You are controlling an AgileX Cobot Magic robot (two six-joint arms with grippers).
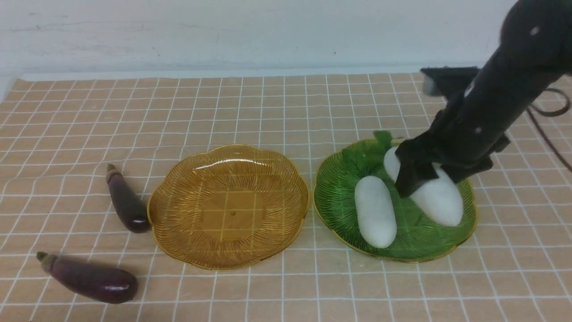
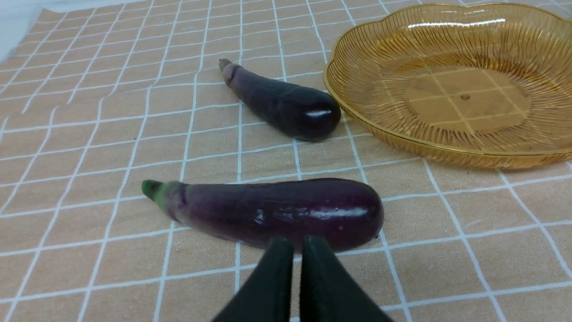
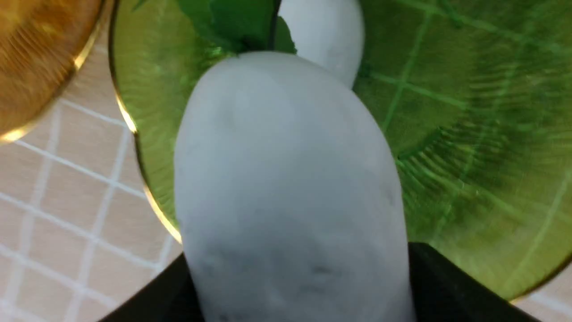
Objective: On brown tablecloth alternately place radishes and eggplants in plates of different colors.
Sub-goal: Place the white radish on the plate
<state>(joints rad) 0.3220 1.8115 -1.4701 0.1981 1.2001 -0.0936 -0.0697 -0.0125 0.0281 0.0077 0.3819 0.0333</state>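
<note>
1. Only the left radish is inside the green plate [image 1: 330, 179], which stands at 3 o'clock of the amber plate [image 1: 178, 214] on the brown tablecloth [image 1: 268, 103].
2. Left radish [image 1: 375, 210] lies free at about 8 o'clock of the green plate's centre. The right radish [image 1: 442, 197] is at about 2 o'clock, with its leafy top toward 11.
3. Right gripper [image 1: 429, 176] straddles the right radish, jaws spread to its width and set against both flanks. The radish hangs above the plate.
4. Left gripper [image 2: 297, 243] has its fingers almost together and holds nothing. It hangs on the near side of the near eggplant [image 1: 91, 279].
5. That eggplant lies on the cloth at 8 o'clock of the amber plate. The far eggplant [image 1: 127, 203] lies at 9 o'clock, its blunt end just beside the rim. The amber plate holds nothing.
6. Handling, as a judgement:
   - The radishes look light, smooth and rounded, so they may slip. A hold across the belly suits them best.
   - The eggplants are glossy and slimmer. Grip across the thick half, not the tapering stem.
   - The far eggplant leaves little finger room next to the rim.
</note>
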